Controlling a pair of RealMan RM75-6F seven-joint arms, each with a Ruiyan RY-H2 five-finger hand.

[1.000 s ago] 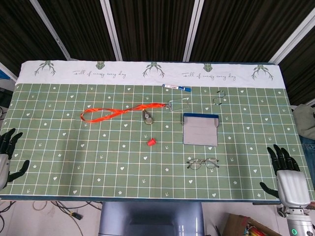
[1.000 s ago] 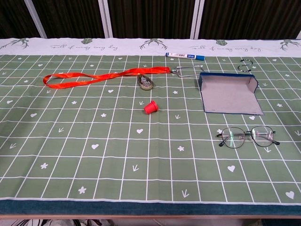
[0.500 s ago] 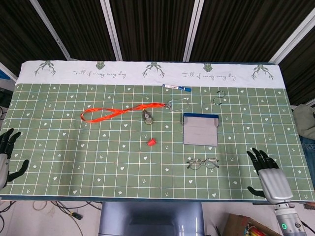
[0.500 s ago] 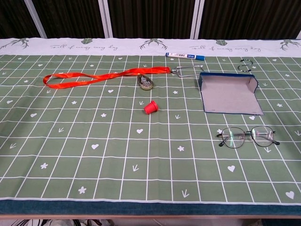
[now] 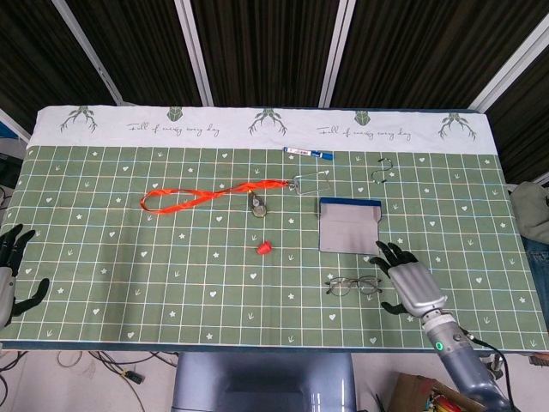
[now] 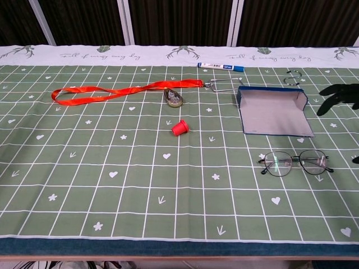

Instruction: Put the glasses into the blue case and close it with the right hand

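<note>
Nothing of the task is completed at this moment. The glasses (image 5: 353, 285) are lying folded on the green checked tablecloth (image 5: 171, 283), lenses toward the table's near edge, just in front of the blue case (image 5: 349, 226) and apart from it. The case is lying open, its grey inside facing up and its blue rim showing along the far side; nothing is sitting in it.

The right hand (image 5: 409, 284) is hovering just beside the glasses on their right, fingers spread and holding nothing. In the chest view only its dark fingertips (image 6: 336, 95) are showing at the right edge, so I cannot tell from either view how high it is standing above the cloth. No contact with the glasses is visible.

The left hand (image 5: 10, 273) is sitting at the table's left edge, well apart from the work, fingers apart and empty.

Other items are lying farther off and are not interfering: an orange lanyard (image 5: 206, 195), a small red cap (image 5: 264, 247) and a marker pen (image 5: 308, 153).

Remaining, in my judgement: gripping the glasses, carrying them into the case, releasing them there, and folding the case closed with the right hand. That is the whole task, with the approach only now being made.
</note>
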